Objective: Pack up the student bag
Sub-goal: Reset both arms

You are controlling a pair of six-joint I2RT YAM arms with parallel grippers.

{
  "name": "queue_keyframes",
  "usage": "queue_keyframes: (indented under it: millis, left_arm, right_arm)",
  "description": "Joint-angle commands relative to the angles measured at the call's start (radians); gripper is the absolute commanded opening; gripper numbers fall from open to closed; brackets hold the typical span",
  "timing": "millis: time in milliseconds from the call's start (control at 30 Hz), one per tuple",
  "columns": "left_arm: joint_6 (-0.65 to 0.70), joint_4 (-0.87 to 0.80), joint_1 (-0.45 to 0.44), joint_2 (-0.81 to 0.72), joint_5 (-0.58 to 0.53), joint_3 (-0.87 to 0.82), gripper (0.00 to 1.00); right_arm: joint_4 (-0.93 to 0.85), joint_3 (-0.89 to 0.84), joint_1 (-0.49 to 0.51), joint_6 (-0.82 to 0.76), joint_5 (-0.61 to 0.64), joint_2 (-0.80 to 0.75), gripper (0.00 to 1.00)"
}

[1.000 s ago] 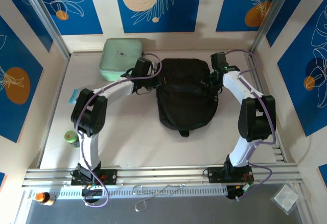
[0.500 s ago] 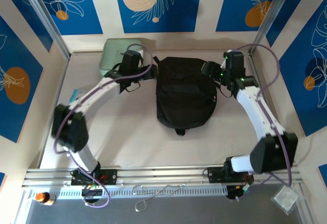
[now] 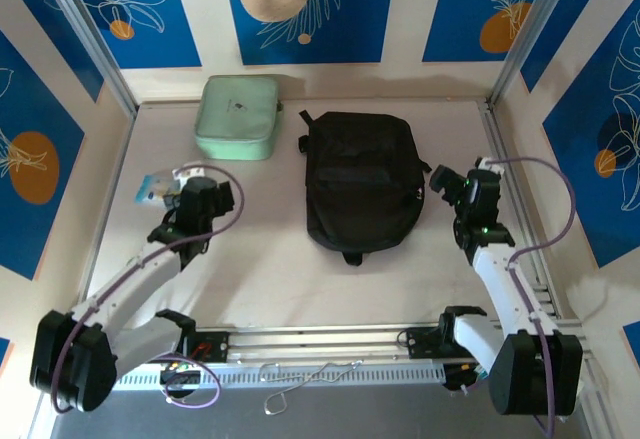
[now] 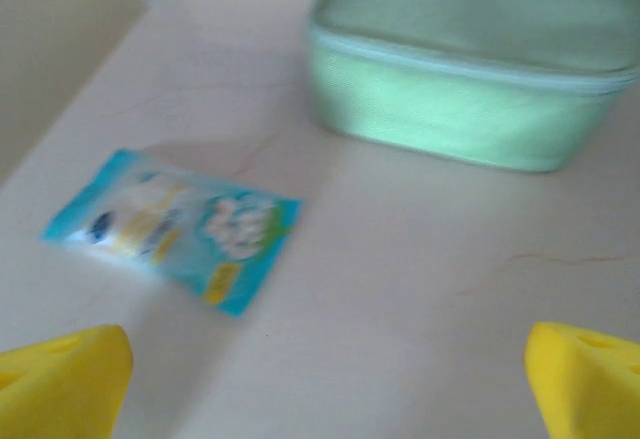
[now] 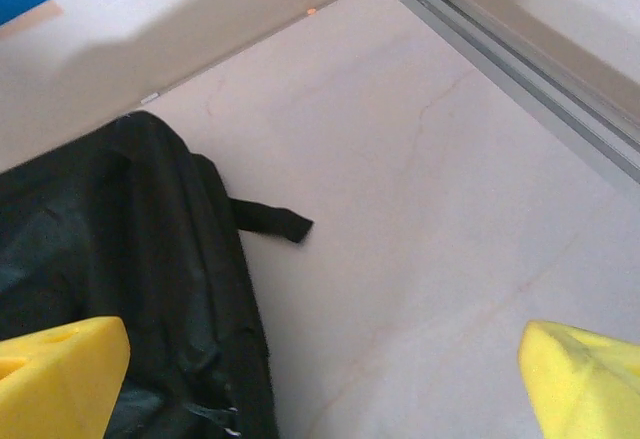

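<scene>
while the large black fabric backpack [image 3: 360, 181] lies flat near the middle of the pale tabletop [image 3: 270, 269], its small loop pointing toward the arm bases, both arms sit low on either side of it and touch nothing. the left gripper [image 3: 190, 184] hovers over the left part of the table, well apart from the bag; in the left wrist view its yellow fingers [image 4: 60, 379] stand spread wide at the lower corners with only bare table between them, so the jaws are released and empty. ahead of them lies a small blue snack packet [image 4: 175, 224], flat on the surface, and farther back the pale mint green square zip case [image 4: 480, 69], which in the top view sits at the far left, just beside the backpack's upper corner. the right gripper [image 3: 455, 184] is near the bag's right edge; in its wrist view the fingers [image 5: 60, 374] are likewise parted wide, holding nothing, with the backpack's dark fabric and a short strap end at the left.
</scene>
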Motion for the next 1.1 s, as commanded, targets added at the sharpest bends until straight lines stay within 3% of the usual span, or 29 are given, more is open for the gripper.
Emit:
queue_keyframes:
  millis: [0, 200, 367, 633, 1067]
  left_arm:
    - [0.086, 0.209, 0.045, -0.056, -0.127, -0.101, 1.00]
    - [0.259, 0.537, 0.068, -0.021, -0.125, -0.271, 1.00]
    - [0.335, 0.723, 0.100, 0.066, 0.001, -0.331, 0.99]
    - [0.447, 1.086, 0.142, 0.295, 0.287, -0.376, 0.99]
    - [0.440, 1.304, 0.186, 0.566, 0.308, -0.340, 0.99]
  right_arm:
    - [0.229, -0.098, -0.002, -0.029, 0.044, -0.037, 0.99]
    - [0.360, -0.171, 0.013, -0.107, 0.009, 0.079, 0.99]
    - [0.560, -0.220, 0.063, -0.206, -0.001, 0.170, 0.99]
    - [0.834, -0.233, 0.100, -0.348, -0.139, 0.356, 0.99]
    - [1.039, -0.252, 0.087, -0.348, -0.180, 0.562, 0.99]
